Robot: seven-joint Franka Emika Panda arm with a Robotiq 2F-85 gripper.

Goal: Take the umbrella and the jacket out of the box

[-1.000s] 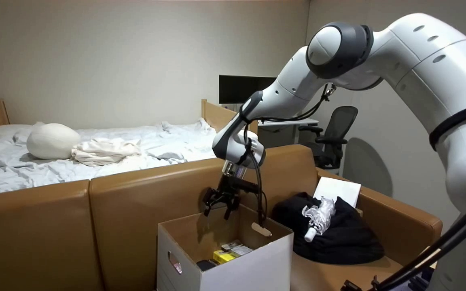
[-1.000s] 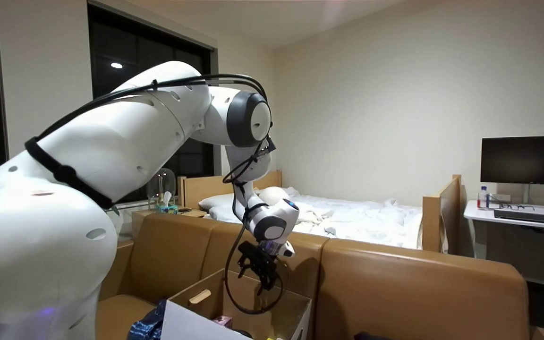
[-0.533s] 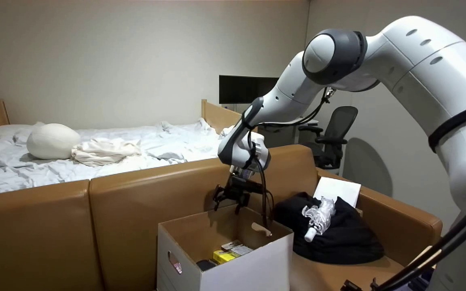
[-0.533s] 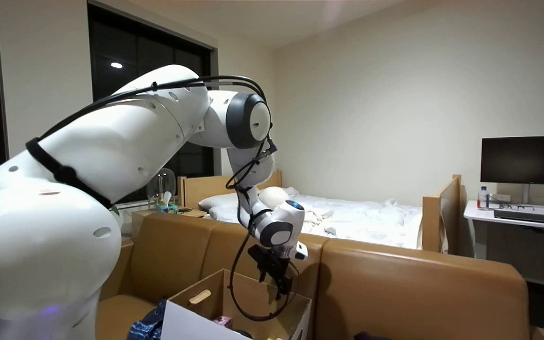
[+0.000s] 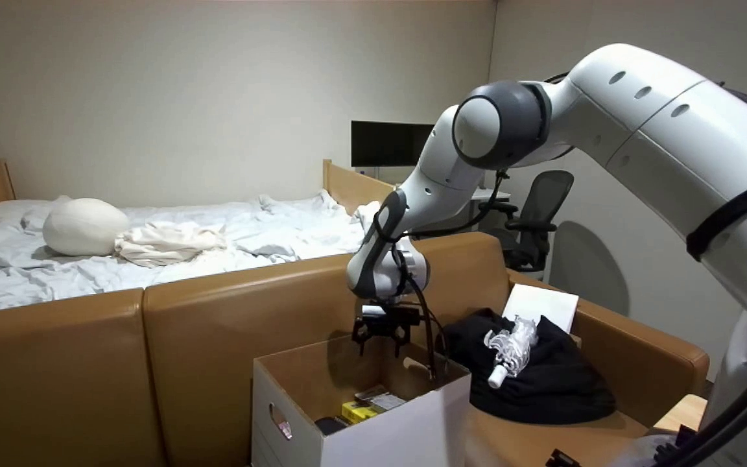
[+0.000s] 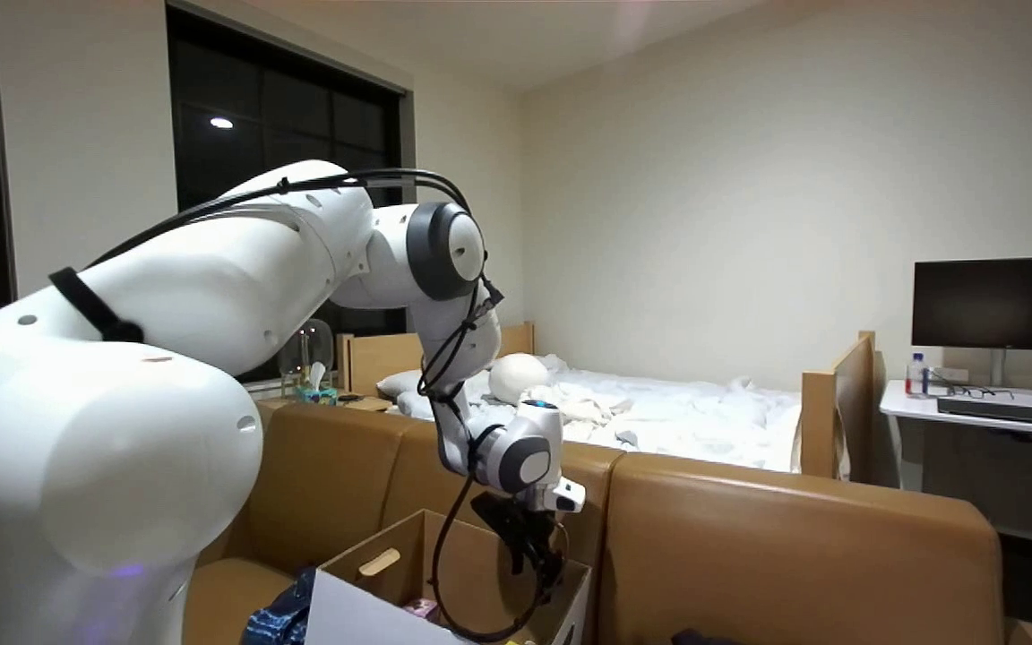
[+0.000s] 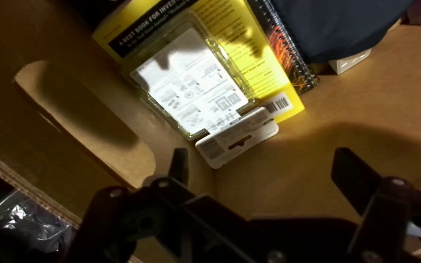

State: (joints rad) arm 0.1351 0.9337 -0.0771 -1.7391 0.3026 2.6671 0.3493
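Jaws: spread wide, pointing down over the box [image 5: 399,431] toward its side nearest the sofa [image 5: 88,363] backrest; in the wrist view brown cardboard shows between the tips; whether they reach below the rim I cannot tell
Jacket: the bulky black jacket [image 5: 548,389] is out of the box, heaped on the sofa seat just beside it, near the sofa's armrest
Umbrella: the folded clear umbrella [image 5: 515,347] with a white handle is out too, lying aslant on top of the jacket
Box: white outside, brown within, top open, in front of the backrest
Box contents: a yellow book [image 7: 239,40], a clear package [image 7: 196,84] with a white printed sheet lying on it, a spiral notebook [image 7: 285,47] along the book's edge, and a dark item [image 7: 338,29] of unclear kind
Past the box wall: crinkled clear plastic [image 7: 24,223], low in the wrist view
White board: a white board [image 5: 545,305] tilted behind the jacket
Arm: the white arm [image 5: 665,117] bends high and comes down to the box; a cable loop [image 6: 434,582] drops across the box in an exterior view
Blue cloth: a patterned blue cloth [image 6: 281,614] beside the box
Bed: a bed [image 5: 270,237] with rumpled white covers, behind the sofa in both exterior views
Worktop: a white worktop [image 6: 910,405] carrying a monitor [image 6: 1000,305] and a bottle [image 6: 916,374]
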